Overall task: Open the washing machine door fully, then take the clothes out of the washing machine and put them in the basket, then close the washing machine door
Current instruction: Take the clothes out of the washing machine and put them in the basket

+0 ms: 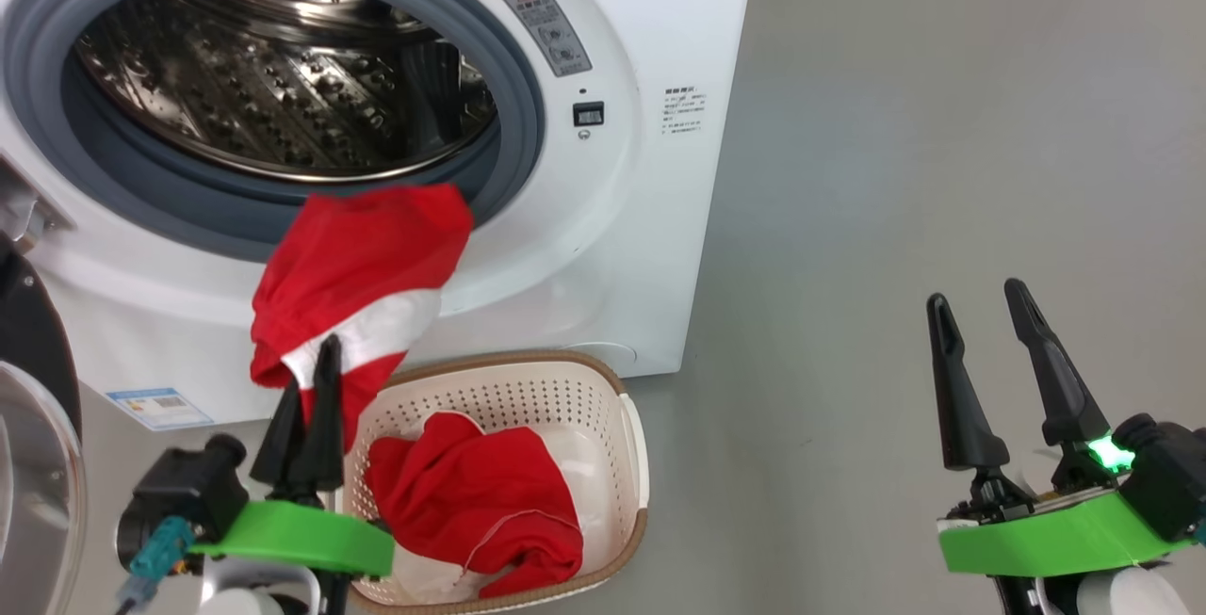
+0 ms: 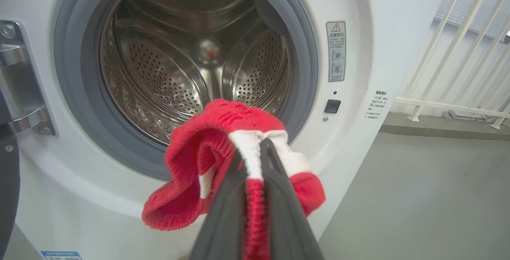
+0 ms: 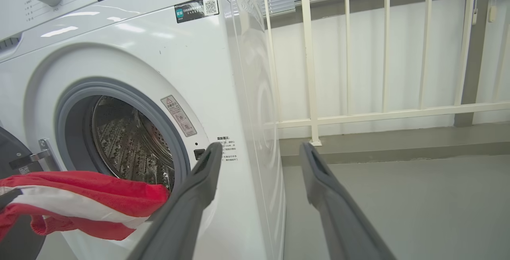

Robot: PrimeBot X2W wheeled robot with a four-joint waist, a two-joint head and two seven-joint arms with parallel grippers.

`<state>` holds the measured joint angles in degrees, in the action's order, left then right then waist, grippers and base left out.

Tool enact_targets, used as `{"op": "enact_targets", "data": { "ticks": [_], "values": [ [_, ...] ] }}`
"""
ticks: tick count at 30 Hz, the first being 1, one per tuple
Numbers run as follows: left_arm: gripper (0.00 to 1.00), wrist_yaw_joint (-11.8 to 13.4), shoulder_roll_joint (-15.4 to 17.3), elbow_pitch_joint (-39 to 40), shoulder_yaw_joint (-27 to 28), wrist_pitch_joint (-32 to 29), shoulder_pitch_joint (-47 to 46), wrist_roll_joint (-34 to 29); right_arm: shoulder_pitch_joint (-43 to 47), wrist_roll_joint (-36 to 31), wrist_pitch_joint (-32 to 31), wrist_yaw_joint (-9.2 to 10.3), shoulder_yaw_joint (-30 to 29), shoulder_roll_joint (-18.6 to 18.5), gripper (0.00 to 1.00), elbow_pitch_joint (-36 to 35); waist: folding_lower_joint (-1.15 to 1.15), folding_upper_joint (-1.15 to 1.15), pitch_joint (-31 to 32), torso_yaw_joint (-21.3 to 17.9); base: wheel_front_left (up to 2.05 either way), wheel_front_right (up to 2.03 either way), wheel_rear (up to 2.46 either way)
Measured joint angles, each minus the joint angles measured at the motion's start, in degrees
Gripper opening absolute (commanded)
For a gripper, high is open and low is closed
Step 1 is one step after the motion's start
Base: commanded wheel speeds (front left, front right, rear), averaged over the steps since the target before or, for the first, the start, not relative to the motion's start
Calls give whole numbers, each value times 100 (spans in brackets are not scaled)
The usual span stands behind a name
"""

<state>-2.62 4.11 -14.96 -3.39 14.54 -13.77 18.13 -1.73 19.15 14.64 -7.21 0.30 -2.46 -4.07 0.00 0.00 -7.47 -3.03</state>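
Observation:
The white washing machine (image 1: 650,172) stands with its steel drum (image 1: 283,78) exposed; the washing machine door (image 1: 33,427) hangs swung out at the far left edge. My left gripper (image 1: 316,361) is shut on a red garment with a white stripe (image 1: 363,267), held in the air in front of the gasket, just above the basket's left rim. The same garment (image 2: 223,148) drapes over my left fingers (image 2: 279,180) and shows in the right wrist view (image 3: 79,204). Another red piece of the clothes (image 1: 471,493) lies in the cream basket (image 1: 631,445) on the floor. My right gripper (image 1: 985,332) is open and empty, far right.
Grey floor (image 1: 942,125) stretches to the right of the machine. A white railing (image 3: 358,112) with a low step stands behind that floor. The door hinge bracket (image 2: 20,85) sits left of the drum opening.

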Motion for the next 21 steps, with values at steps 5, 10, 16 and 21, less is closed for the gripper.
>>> {"op": "enact_targets", "data": {
  "ticks": [5, 10, 16, 21],
  "values": [
    [0, 113, -24, 209, -58, -21, 202, 1, 90, 0, 1, 0, -62, 1, 100, -9, 0, 0, 72, 15, 0, 0, 0],
    [0, 164, -34, 368, -129, -92, 297, 7, 128, 0, 0, 0, -76, 2, 100, -44, 0, 0, 31, 40, 0, 0, 0],
    [0, 164, -63, 189, -258, -141, 319, 90, 128, 0, 0, 0, -26, 2, 100, -43, 0, 0, -74, 71, 0, 0, 0],
    [0, 107, -109, -523, -272, -80, 25, 203, 122, 0, 0, 0, 3, 3, 100, -53, 0, 0, -250, 84, 0, 0, 0]
  ]
}}
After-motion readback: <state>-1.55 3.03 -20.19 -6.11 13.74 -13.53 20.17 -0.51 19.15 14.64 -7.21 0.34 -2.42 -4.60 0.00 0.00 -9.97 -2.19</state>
